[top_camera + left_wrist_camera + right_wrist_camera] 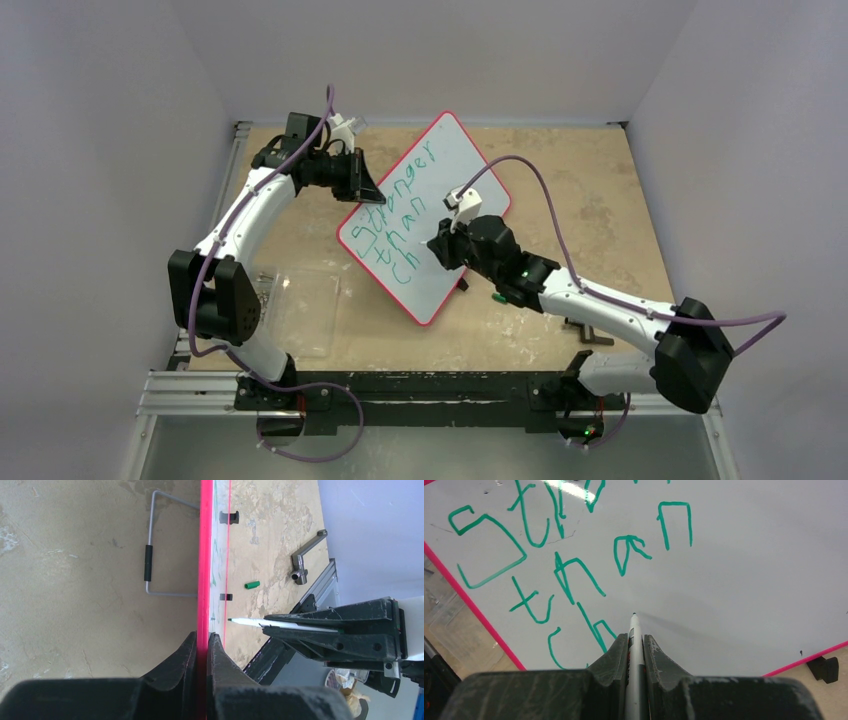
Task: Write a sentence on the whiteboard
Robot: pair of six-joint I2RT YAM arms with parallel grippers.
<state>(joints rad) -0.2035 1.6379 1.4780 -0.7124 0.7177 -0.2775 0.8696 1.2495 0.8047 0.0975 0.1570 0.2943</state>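
The whiteboard (462, 168) — a large white rectangle with a thin red rim and rounded corners — sits around the middle of the table. It is turned diagonally, so one corner points far and the opposite corner points near. Its far-left edge is pinched between the fingers of the left gripper (202, 639), and its writing face looks toward the near right. On that face the sentence (392, 232) runs in green handwritten marker letters, each line heading from the left corner toward the far one. It reads "Stronger" on the first line, "than" on the second and only "ch" on the third — unfinished. The right-hand part of the surface is plain white.
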